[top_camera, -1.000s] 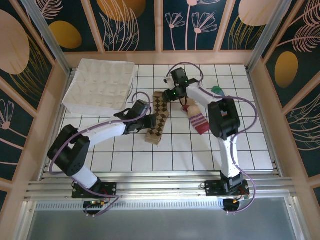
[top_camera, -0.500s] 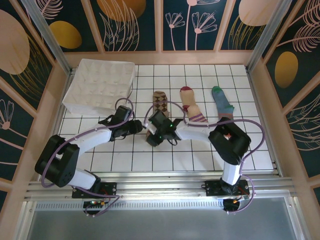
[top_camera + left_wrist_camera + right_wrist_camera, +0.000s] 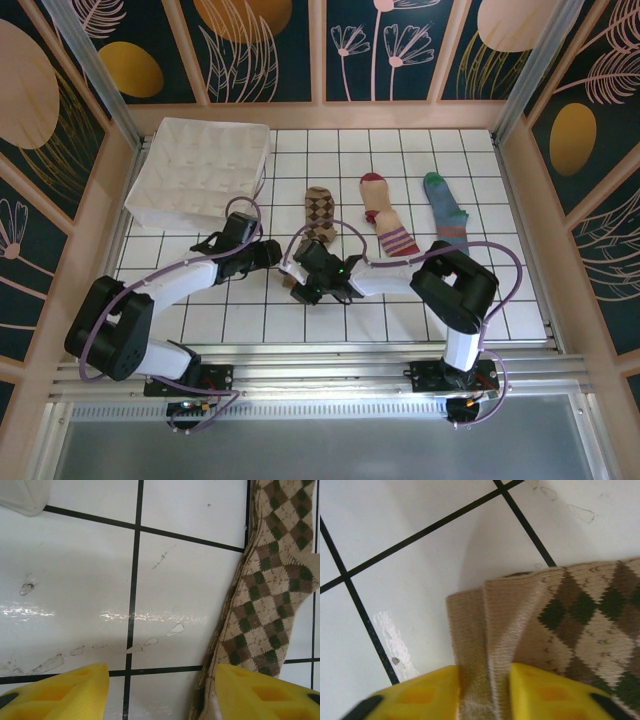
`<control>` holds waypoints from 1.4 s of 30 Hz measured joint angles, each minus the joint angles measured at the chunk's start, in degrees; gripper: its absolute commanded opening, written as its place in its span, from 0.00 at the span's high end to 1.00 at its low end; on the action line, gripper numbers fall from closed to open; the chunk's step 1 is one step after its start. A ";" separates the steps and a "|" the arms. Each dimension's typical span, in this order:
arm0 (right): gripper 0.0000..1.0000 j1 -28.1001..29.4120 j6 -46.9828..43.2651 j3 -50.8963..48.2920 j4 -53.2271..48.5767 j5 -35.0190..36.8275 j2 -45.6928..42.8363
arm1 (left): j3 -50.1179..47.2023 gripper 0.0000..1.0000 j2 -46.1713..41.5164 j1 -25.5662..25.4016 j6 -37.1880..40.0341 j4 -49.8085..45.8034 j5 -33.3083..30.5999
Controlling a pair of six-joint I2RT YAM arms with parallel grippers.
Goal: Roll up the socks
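The tan-and-brown argyle sock [image 3: 320, 210] lies mid-table, toe pointing away. My right gripper [image 3: 303, 285] is at its near end. In the right wrist view the yellow fingers [image 3: 420, 695] pinch the bunched plain cuff of the argyle sock [image 3: 580, 615], so the right gripper [image 3: 485, 695] is closing on it. My left gripper [image 3: 272, 253] sits just left of the sock. It stands open [image 3: 162, 695], with its right finger [image 3: 260, 690] over the edge of the argyle sock [image 3: 270, 595]. The beige sock with the red toe [image 3: 385, 225] and the blue-grey sock with the green toe [image 3: 443, 205] lie flat to the right.
A white padded tray [image 3: 205, 170] stands at the back left, close to the left arm. The table is a white tiled surface with black grid lines [image 3: 250, 320], walled by wooden frames [image 3: 525, 200] on three sides.
My right gripper came from the far end of the argyle sock to its near cuff and is now closing on it. The left gripper drew back slightly to the left.
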 measured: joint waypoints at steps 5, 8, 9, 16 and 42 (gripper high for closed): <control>0.90 -2.27 -0.59 -2.40 3.37 -2.84 -0.92 | -0.98 0.42 -4.57 0.00 2.95 0.20 -1.38; 0.92 -4.26 -0.98 -4.33 4.28 -5.38 -2.32 | -3.13 0.42 -9.33 0.00 4.96 1.36 -2.49; 0.92 -5.01 -1.25 -4.94 4.33 -6.14 -2.82 | -4.24 0.42 -11.13 0.00 5.66 1.97 -2.93; 1.00 -6.34 -2.86 -6.08 3.63 -8.22 -4.35 | -14.88 0.41 -21.97 0.07 11.32 9.09 -1.70; 1.00 -20.98 -1.29 -1.22 -10.32 -36.87 -1.20 | -13.53 0.38 -3.41 -7.10 55.52 34.84 20.11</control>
